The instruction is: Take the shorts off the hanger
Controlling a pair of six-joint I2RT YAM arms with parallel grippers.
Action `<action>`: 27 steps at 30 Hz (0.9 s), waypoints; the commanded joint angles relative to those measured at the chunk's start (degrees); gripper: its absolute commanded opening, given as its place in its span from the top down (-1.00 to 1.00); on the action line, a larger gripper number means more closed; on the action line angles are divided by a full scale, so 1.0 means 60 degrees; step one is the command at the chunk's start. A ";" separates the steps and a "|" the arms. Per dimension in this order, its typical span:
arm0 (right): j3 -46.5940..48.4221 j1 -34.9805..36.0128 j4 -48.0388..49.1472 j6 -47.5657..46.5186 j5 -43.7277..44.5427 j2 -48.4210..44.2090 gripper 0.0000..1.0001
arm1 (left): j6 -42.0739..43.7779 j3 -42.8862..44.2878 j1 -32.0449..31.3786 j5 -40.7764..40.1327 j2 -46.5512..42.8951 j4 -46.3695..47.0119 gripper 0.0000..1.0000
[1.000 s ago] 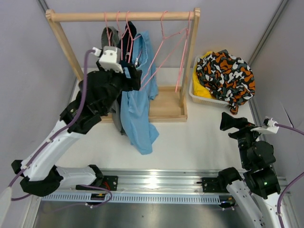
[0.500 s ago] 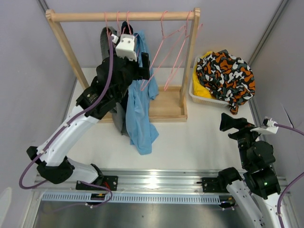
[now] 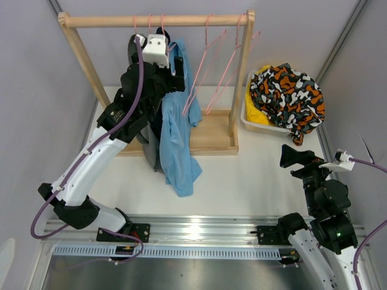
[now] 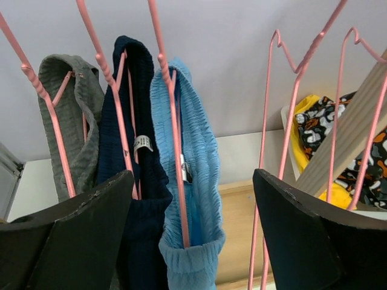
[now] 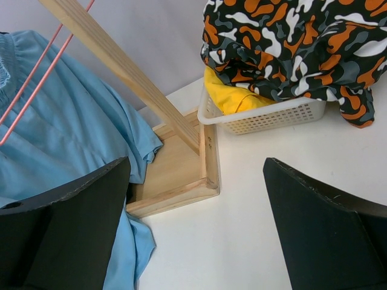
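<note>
Up near the wooden rail (image 3: 181, 20) of the clothes rack, the left gripper (image 4: 192, 178) is raised high, its fingers spread wide and clamped on nothing. Seen from its wrist camera, the light blue shorts (image 4: 195, 151) sit in the gap between the two fingers, though whether either finger touches the fabric cannot be told. The shorts hang by their gathered waistband on a pink hanger (image 4: 164, 66), whose wire runs down into the folded band. From above, their long blue cloth drops past the rack's wooden base (image 3: 214, 136) onto the white table (image 3: 242, 181).

Just left of them, on separate pink hangers, hang a navy garment (image 4: 136, 109) with a small white label and then a grey garment (image 4: 81, 121); all three are crowded together at the left part of the rail. To the right, two more pink hangers (image 4: 290, 109) slant away from the upright post.

At the far right stands a white basket (image 3: 257, 124) holding a yellow cloth (image 5: 233, 96) under an orange, black and white camouflage garment (image 3: 287, 90), which spills over the rim.

The right gripper (image 5: 196, 163) sits low at the near right, well apart from the rack, fingers wide apart, pointing toward the rack base and basket.
</note>
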 commanded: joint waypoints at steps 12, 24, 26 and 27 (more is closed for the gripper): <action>0.0280 0.0034 0.0209 -0.0172 0.0005 0.0017 -0.99 | -0.0509 -0.0077 0.0962 0.1128 0.0740 0.0151 -0.19; 0.0162 0.0019 0.0356 -0.0186 -0.0054 0.0104 -0.99 | -0.0495 0.0026 0.0991 0.1041 0.1062 0.0181 0.99; 0.0148 0.0034 0.0371 -0.0186 -0.0068 0.0105 -0.99 | -0.0495 0.0113 0.0991 0.1069 0.1106 0.0152 1.00; 0.0148 0.0034 0.0371 -0.0172 -0.0068 0.0105 -0.99 | -0.0466 0.0172 0.1006 0.1084 0.1136 0.0137 1.00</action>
